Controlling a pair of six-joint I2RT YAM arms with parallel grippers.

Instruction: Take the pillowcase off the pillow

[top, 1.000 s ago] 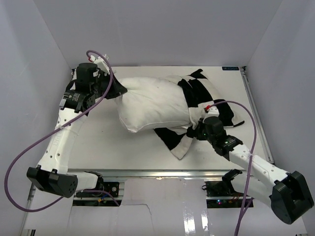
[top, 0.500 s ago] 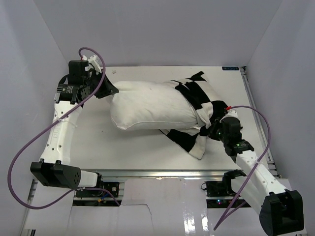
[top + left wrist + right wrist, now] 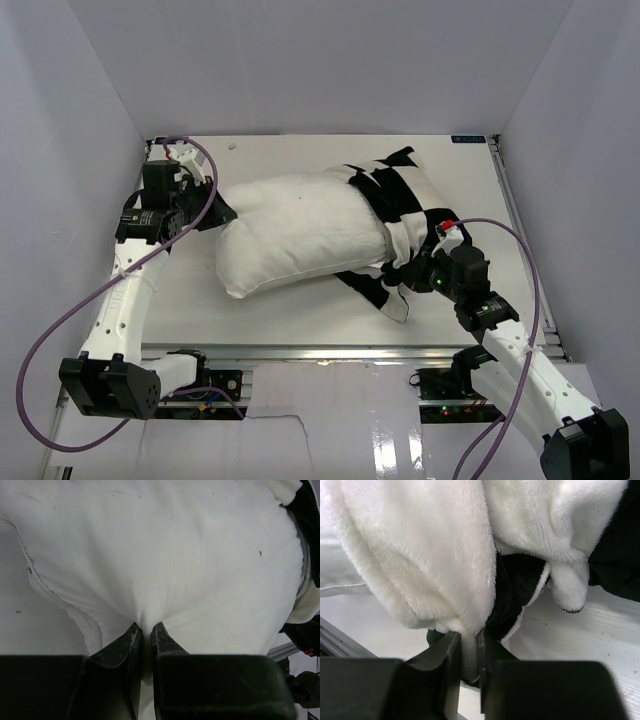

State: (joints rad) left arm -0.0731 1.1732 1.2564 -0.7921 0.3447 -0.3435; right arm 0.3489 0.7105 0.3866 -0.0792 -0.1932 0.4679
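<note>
The off-white pillow (image 3: 300, 235) lies across the table's middle, its left end bare and its right end still inside the black-and-white checked pillowcase (image 3: 405, 200). My left gripper (image 3: 216, 212) pinches a pucker of the pillow's left end; in the left wrist view the gripper (image 3: 146, 627) has plain pillow (image 3: 175, 555) fabric drawn between its tips. My right gripper (image 3: 415, 272) is shut on a bunched fold of the pillowcase at the pillow's near right corner. The right wrist view shows the gripper (image 3: 469, 636) clamped on fluffy pillowcase (image 3: 430, 555) cloth.
White walls close in the white table (image 3: 270, 310) on the left, back and right. A metal rail (image 3: 330, 352) runs along the near edge. Purple cables (image 3: 60, 320) loop off both arms.
My left gripper has pulled toward the near side, dragging the pillow's left end down and tilting it. My right gripper with the pillowcase has risen slightly and turned.
</note>
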